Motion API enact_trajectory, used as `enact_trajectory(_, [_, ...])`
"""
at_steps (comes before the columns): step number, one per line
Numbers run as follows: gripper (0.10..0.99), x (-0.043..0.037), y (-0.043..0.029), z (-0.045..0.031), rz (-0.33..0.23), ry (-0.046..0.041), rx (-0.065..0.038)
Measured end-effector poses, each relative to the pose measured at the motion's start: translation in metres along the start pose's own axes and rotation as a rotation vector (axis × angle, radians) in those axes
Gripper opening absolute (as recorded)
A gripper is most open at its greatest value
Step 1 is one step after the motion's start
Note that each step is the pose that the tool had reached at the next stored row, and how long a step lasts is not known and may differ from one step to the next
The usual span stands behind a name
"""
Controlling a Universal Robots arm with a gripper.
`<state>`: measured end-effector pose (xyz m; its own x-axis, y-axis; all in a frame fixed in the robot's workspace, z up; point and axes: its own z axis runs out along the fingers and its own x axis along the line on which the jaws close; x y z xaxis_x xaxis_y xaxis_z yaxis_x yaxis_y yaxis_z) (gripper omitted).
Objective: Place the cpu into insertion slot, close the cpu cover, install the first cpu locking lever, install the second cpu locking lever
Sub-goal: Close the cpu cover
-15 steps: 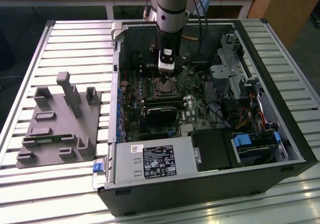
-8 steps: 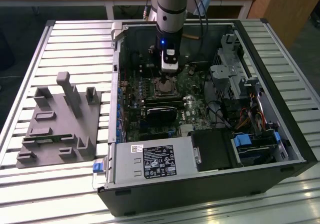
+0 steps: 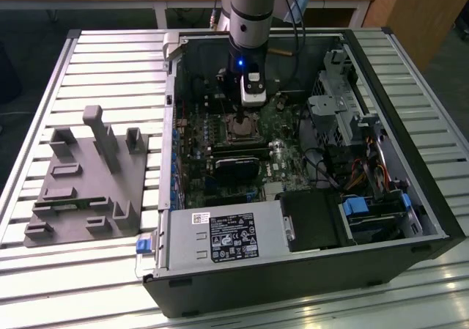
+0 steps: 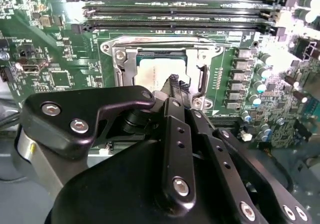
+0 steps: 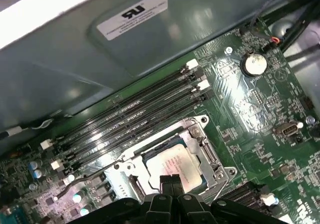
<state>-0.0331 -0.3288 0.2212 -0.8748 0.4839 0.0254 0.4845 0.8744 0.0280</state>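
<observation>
The tool (image 3: 244, 115) is hanging right above the insertion slot (image 4: 160, 54), inside the open computer case (image 3: 293, 270). Its two black fingers (image 4: 176, 129) are pressing together, with nothing between them. In both wrist views, the tool's tip (image 4: 175, 80) (image 5: 170, 180) is sitting just over the edge of the slot.

The cpu (image 4: 152, 74) (image 5: 182, 165) is lying flat in the insertion slot, and its pale shiny face is looking up. The cpu cover (image 4: 120, 59) (image 5: 202, 136) is lying around the slot like a silver picture frame, and the cpu is showing through its window. I cannot tell if the cover is locked down.

A thin metal lever (image 5: 87, 176) is lying just beside the slot. Long black memory slots (image 4: 175, 9) (image 5: 135, 119) are running in rows near the slot, on the green motherboard (image 5: 260, 114).

The case is resting on a bench (image 3: 44, 285) made of metal strips. A grey holder block (image 3: 88, 175) is sitting on the bench too, well apart from the slot, toward the exterior view's left.
</observation>
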Motion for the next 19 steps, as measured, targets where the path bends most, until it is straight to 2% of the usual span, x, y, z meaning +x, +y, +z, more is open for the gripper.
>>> enact_trajectory(2, [0.106, 0.0, 0.0, 0.0006, -0.031, -0.0046, -0.002])
enact_trajectory(11, [0.106, -0.0001, -0.0001, 0.0032, -0.156, -0.015, -0.007])
enact_trajectory(19, [0.106, -0.0001, -0.0002, 0.0053, -0.291, -0.0135, -0.007])
